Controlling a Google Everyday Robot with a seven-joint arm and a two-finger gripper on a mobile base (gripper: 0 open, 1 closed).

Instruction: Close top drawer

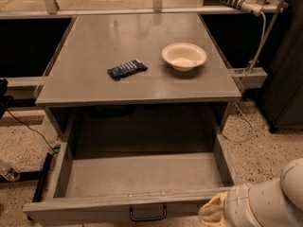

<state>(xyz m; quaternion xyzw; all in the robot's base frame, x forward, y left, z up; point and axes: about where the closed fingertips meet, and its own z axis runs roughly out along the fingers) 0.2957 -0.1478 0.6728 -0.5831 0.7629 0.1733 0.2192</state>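
The top drawer (pixel 142 178) is a wide, shallow grey box pulled far out from under the grey table top (pixel 137 79). It holds nothing. Its flat front runs along the bottom of the view, with a small black bar handle (pixel 147 214) at its centre. My gripper (pixel 213 212) is at the bottom right, its pale yellowish tip at the right part of the drawer front, right of the handle. The white arm (pixel 270 202) behind it fills the bottom right corner.
A white bowl (pixel 184 56) and a dark blue packet (pixel 127 69) lie on the table top. Black cables and a stand (pixel 28 174) are on the speckled floor at left. A dark cabinet (pixel 289 79) stands at right.
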